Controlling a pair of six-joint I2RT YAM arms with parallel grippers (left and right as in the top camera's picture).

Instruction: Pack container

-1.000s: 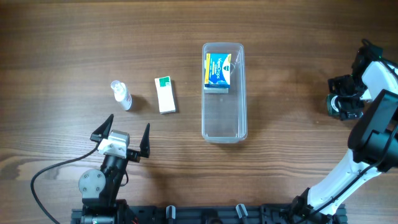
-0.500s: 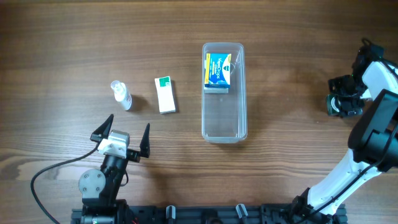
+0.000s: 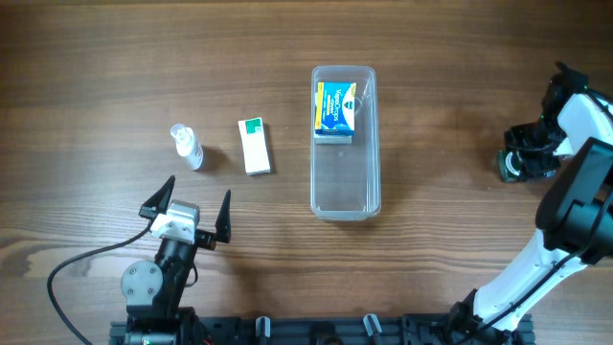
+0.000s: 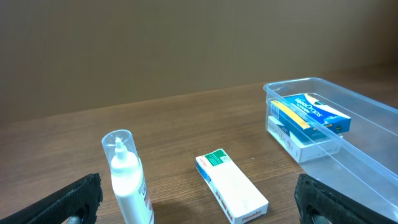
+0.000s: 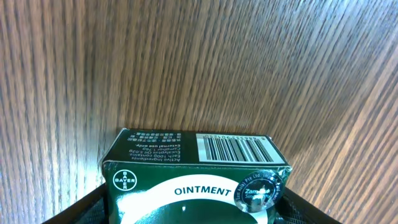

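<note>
The clear plastic container (image 3: 345,187) lies lengthwise mid-table with a blue and yellow box (image 3: 335,109) in its far end; both also show in the left wrist view, the container (image 4: 367,149) and the box (image 4: 311,115). A white and green box (image 3: 255,146) (image 4: 231,185) and a small clear spray bottle (image 3: 187,146) (image 4: 127,177) sit left of it. My left gripper (image 3: 188,206) is open and empty, near the front edge. My right gripper (image 3: 522,161) at the far right is closing on a dark green ointment box (image 5: 196,177), still on the wood.
The wooden table (image 3: 460,77) extends around the items. A black cable (image 3: 72,268) runs by the left arm's base at the front left.
My right gripper has started closing on the green box. The left arm and the table items have not moved.
</note>
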